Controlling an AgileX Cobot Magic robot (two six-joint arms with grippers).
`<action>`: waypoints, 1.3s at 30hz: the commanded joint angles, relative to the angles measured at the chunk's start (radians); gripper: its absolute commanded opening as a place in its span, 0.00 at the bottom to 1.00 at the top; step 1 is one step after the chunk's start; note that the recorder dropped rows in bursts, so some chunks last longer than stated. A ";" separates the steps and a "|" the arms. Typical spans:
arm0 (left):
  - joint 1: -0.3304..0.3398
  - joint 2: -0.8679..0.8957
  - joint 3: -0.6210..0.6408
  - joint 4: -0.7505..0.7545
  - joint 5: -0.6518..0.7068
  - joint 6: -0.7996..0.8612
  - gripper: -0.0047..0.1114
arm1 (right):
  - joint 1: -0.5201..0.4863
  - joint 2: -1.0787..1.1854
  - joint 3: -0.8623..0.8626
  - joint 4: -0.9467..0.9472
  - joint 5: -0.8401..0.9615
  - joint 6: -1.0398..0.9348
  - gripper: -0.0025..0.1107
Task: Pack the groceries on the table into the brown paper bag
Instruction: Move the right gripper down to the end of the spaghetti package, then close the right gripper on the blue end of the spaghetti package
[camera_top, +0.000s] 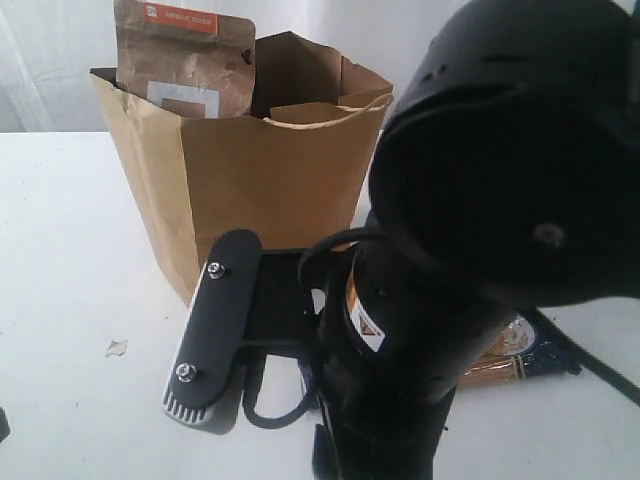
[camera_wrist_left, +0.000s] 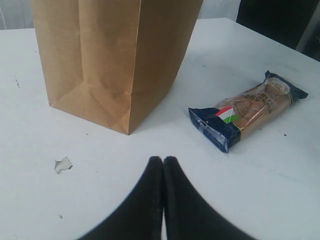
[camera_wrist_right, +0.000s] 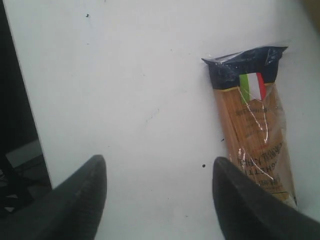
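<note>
The brown paper bag (camera_wrist_left: 110, 60) is matt, creased kraft paper. The spaghetti pack (camera_wrist_right: 255, 145) wears glossy, wrinkled clear plastic film. The table (camera_wrist_left: 270, 195) looks smooth, white, faintly speckled. The right gripper (camera_wrist_right: 159, 172) has matt black fingers (camera_wrist_right: 82, 200).

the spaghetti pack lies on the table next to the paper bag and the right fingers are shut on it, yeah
No: the right fingers stand open with only bare table between them, as the right wrist view shows. The spaghetti pack does lie on the table next to the paper bag.
</note>
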 joint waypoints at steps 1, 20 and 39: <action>-0.005 -0.005 0.002 -0.006 -0.004 0.001 0.04 | 0.001 -0.001 0.024 0.005 -0.008 0.023 0.53; -0.005 -0.005 0.002 -0.006 -0.004 0.001 0.04 | -0.034 0.009 0.133 -0.100 -0.221 -0.024 0.65; -0.005 -0.005 0.002 -0.006 -0.004 0.001 0.04 | -0.221 0.133 0.303 -0.060 -0.563 -0.246 0.65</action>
